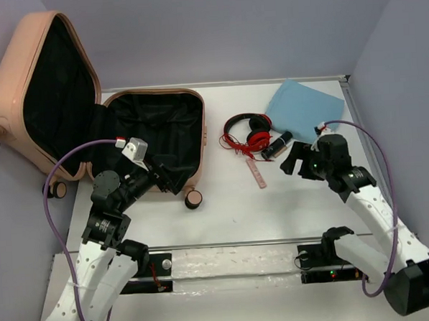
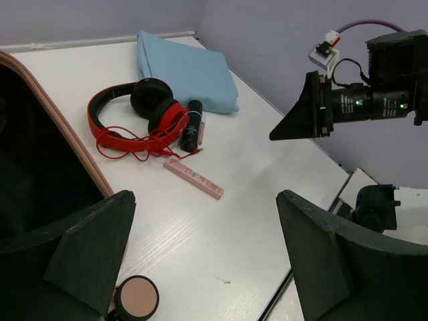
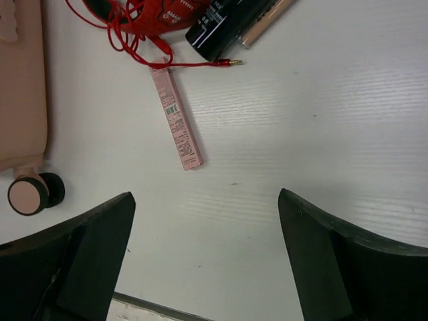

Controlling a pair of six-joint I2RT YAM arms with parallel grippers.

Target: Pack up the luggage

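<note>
The open suitcase (image 1: 203, 132) sits at the upper left. The pink stick (image 1: 257, 174) lies nearly up-and-down, just left of the right gripper (image 1: 295, 158), farther from the left gripper (image 1: 165, 179). Both grippers are wide open, holding nothing.

Bright, even light; soft shadows, sharp focus.

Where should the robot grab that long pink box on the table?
Grab the pink box at its middle, coming straight down, fingers closing across its narrow width. It lies flat, long and thin, with bare table along both long sides; one end is by the red cord.
</note>
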